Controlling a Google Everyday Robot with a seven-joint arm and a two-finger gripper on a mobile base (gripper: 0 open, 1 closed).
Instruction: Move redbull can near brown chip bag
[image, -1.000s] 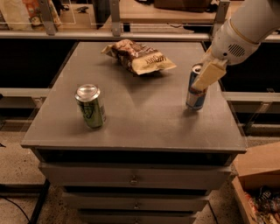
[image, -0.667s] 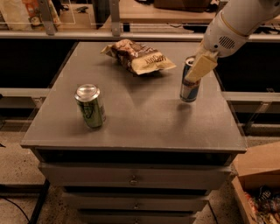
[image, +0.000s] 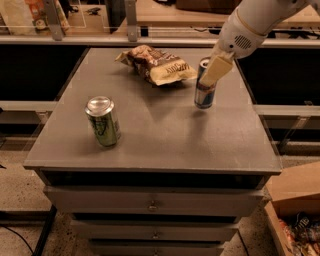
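Note:
The redbull can (image: 204, 92), slim, blue and silver, stands upright at the right of the grey table top (image: 160, 135), just right of the brown chip bag (image: 159, 66). My gripper (image: 205, 75) reaches in from the upper right on a white arm and is shut on the can's upper part. One cream finger (image: 215, 69) lies across the front of the can; the other is hidden behind it. I cannot tell whether the can's base touches the table. No gap shows between the can and the bag's right end.
A wider green can (image: 103, 121) stands upright at the front left of the table. Drawers (image: 150, 202) sit under the top. A cardboard box (image: 296, 200) with clutter is on the floor at the lower right. A rail and shelf run behind the table.
My gripper has carried the redbull can leftward and toward the back, from the table's right edge to just beside the chip bag. The green can and the bag have not moved.

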